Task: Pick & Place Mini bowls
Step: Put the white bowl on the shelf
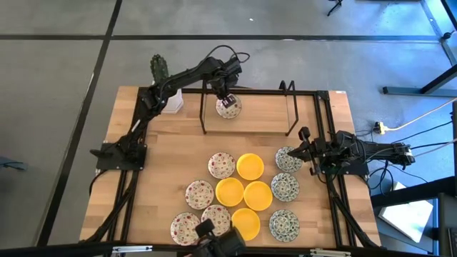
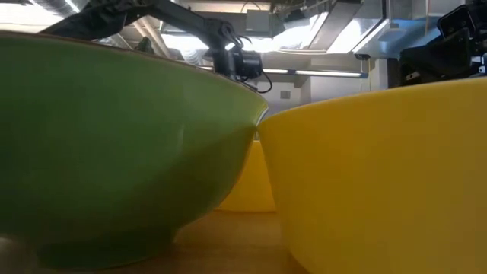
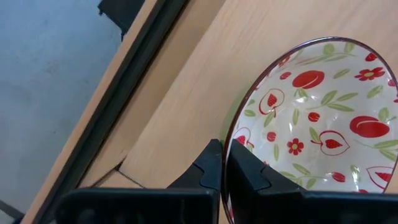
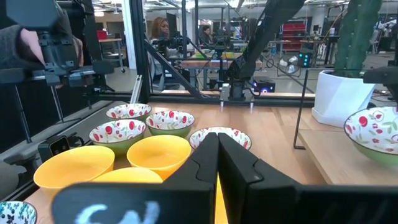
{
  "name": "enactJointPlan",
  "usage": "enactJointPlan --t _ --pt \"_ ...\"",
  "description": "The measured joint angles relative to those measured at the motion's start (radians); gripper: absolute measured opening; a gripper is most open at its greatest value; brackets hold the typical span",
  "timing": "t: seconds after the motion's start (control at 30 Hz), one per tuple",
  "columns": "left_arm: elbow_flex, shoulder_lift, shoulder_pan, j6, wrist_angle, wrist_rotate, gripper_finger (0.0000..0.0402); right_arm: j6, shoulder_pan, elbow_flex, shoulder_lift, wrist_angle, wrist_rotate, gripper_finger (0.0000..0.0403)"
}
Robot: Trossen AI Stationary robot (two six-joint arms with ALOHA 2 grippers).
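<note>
Red-speckled mini bowl [image 3: 323,124] rim-pinched by left hand [image 3: 225,177] for setting on far raised shelf; right hand [image 4: 216,163] idle, fingers together.

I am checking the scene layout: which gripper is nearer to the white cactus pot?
The left gripper. It is at the table's far side, shut on a red-speckled bowl, a short way from the cactus pot. The right gripper waits at the table's right edge, much farther away.

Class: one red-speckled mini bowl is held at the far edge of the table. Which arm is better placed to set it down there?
Left. The left gripper is shut on the red-speckled bowl at the far edge; the right gripper waits shut by the grey-green bowls.
</note>
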Motion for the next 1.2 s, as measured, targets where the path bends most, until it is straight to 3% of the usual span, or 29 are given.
enactJointPlan --t 0.43,1.2 --pt "-0.051 -0.008 0.003 -0.022 0.019 -0.038 0.0012 0.005 0.000 0.000 0.000 0.000 0.002 0.0012" --pt "-0.064 -0.008 -0.006 0.063 -0.005 -0.210 0.0155 0.002 0.000 0.000 0.000 0.000 0.002 0.0012"
